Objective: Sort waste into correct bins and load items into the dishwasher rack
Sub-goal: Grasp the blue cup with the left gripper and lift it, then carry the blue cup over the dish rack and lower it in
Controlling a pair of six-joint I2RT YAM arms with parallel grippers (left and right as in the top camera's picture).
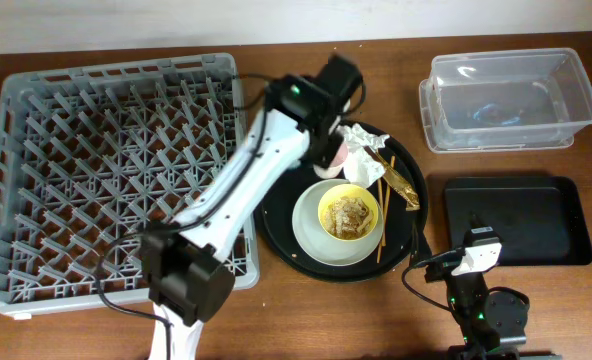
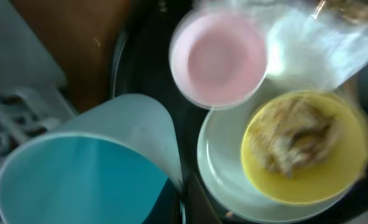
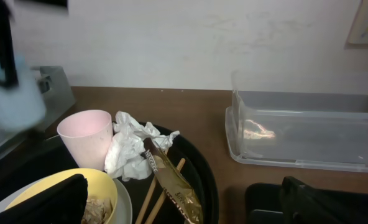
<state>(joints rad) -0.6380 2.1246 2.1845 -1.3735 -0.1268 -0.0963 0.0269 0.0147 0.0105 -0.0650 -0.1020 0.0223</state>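
Note:
My left gripper is shut on the small blue cup and holds it over the left rim of the round black tray. The cup shows blurred in the right wrist view. The pink cup stands upright on the tray beside a crumpled white napkin. The gold-brown wrapper and two chopsticks lie to its right. The yellow bowl with food scraps sits on the pale plate. My right gripper is open and empty, raised near the flat black tray.
The grey dishwasher rack fills the left of the table. The clear tub stands at the back right. The flat black tray lies in front of it, next to my right arm.

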